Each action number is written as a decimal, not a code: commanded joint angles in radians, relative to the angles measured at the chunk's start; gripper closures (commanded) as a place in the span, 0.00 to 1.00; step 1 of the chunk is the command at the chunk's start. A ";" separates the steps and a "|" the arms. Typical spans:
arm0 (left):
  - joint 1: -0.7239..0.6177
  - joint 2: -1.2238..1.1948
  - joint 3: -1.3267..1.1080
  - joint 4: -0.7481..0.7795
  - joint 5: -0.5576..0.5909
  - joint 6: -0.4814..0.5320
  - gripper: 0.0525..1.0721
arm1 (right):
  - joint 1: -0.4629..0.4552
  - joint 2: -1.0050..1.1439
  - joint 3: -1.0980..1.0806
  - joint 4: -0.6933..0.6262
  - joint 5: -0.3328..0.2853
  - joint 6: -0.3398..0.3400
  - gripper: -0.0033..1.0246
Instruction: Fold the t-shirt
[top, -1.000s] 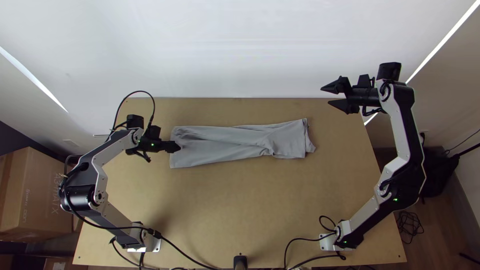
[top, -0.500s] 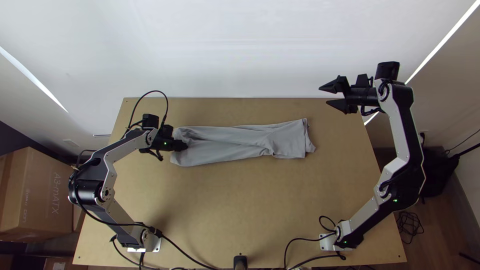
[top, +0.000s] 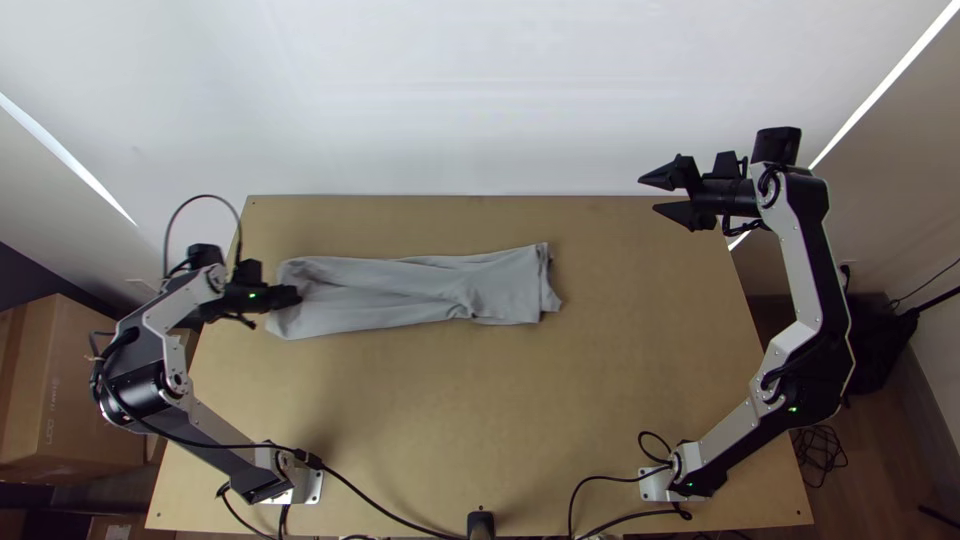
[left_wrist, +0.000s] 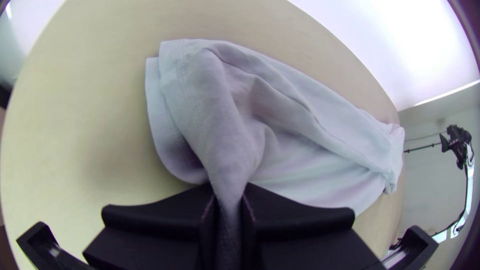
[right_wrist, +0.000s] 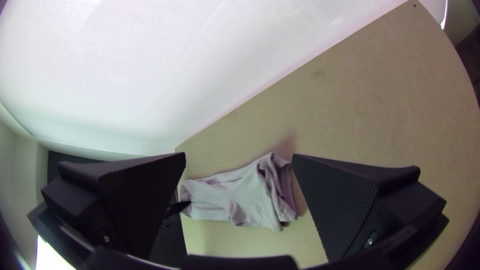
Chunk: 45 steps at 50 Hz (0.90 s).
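The grey t-shirt (top: 430, 290) lies as a long folded strip across the upper left part of the table, with creases along it. At its left end, my left gripper (top: 292, 296) is shut on the cloth. In the left wrist view a bunched ridge of the t-shirt (left_wrist: 225, 115) runs between the fingertips of the left gripper (left_wrist: 229, 200). My right gripper (top: 655, 194) stands open beyond the table's upper right corner, away from the cloth. In the right wrist view the right gripper (right_wrist: 239, 155) has its fingers wide apart, and the t-shirt (right_wrist: 255, 195) lies farther off.
The wooden table (top: 480, 420) has bare surface in front of the cloth and to its right. A white wall (top: 480, 100) rises along the far edge. Black cables (top: 370, 510) run near the arm bases, and a cardboard box (top: 60, 390) stands left of the table.
The left gripper first moved a little right over the cloth's left end, then back left, and the whole t-shirt slid left with it. The right arm has hardly moved.
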<state>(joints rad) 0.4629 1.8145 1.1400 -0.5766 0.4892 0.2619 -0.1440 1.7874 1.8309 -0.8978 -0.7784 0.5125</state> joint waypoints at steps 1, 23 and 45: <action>0.105 -0.017 0.056 -0.083 -0.006 0.112 0.97 | 0.007 -0.023 -0.036 0.013 -0.010 0.004 0.05; -0.127 -0.248 0.185 -0.305 0.025 -0.013 0.97 | 0.024 -0.034 -0.064 0.025 -0.010 0.006 0.05; -0.621 -0.130 0.469 -0.316 -0.023 -0.289 0.98 | 0.014 -0.094 -0.099 0.027 -0.007 0.012 0.05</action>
<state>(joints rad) -0.1001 1.6302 1.5364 -0.8822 0.4694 0.0353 -0.1253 1.7390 1.7634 -0.8745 -0.7784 0.5129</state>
